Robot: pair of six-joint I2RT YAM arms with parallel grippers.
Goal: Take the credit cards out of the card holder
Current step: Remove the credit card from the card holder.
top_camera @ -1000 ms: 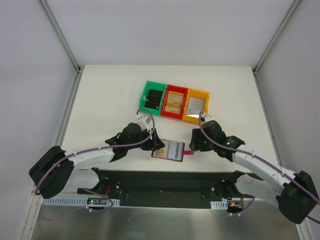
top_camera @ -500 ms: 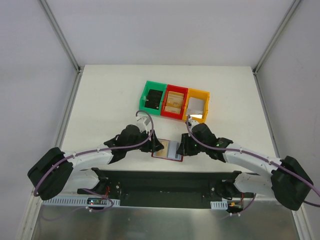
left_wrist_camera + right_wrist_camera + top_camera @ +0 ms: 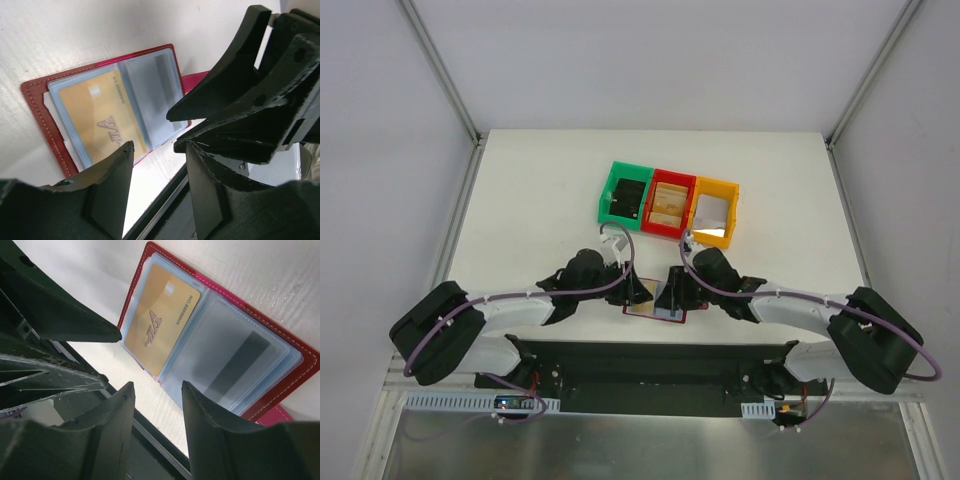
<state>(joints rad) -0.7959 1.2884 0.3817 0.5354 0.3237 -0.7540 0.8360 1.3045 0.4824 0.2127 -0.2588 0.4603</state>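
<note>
The dark red card holder (image 3: 654, 311) lies open on the white table near its front edge. In the left wrist view it (image 3: 35, 97) holds a gold VIP card (image 3: 95, 117) and a grey card (image 3: 155, 95) in clear sleeves. Both also show in the right wrist view: gold card (image 3: 157, 322), grey card (image 3: 230, 362). My left gripper (image 3: 638, 290) is open and empty over the holder's left half (image 3: 159, 147). My right gripper (image 3: 672, 292) is open and empty over its right half (image 3: 157, 386), tips close to the left gripper's.
A green bin (image 3: 608, 203), a red bin (image 3: 648, 226) and a yellow bin (image 3: 733, 190) stand in a row behind the holder, each with something inside. The table's black front rail (image 3: 650, 352) runs just below the holder.
My right gripper has moved left from the holder's right edge to over the holder, close to the left gripper. The left gripper has shifted slightly right. The holder stays in place.
</note>
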